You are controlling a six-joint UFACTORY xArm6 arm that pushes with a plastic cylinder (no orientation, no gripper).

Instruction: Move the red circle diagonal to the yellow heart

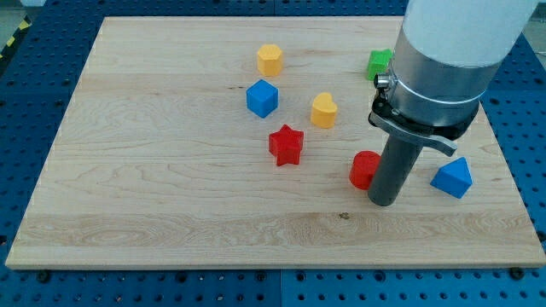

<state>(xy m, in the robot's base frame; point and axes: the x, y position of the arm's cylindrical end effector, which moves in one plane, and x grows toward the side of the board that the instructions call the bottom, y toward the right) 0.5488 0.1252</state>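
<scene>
tip (383, 203): touching red circle (364, 170) on its right; no jaws, bare rod
yellow heart (323, 110): up-left of circle, apart

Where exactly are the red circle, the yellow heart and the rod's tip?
red circle (363, 169), camera view, its visible left side.
yellow heart (323, 110), camera view, its top face.
my tip (383, 202), camera view, the rod's very end, beside the red circle.

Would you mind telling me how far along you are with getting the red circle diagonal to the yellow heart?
Done: my tip has reached the red circle and sits against its right side in the view. In hand: the push towards the upper left. Left: the circle lies below and right of the yellow heart, arguably diagonal but with a clear gap, so I judge it needs to close in.
</scene>
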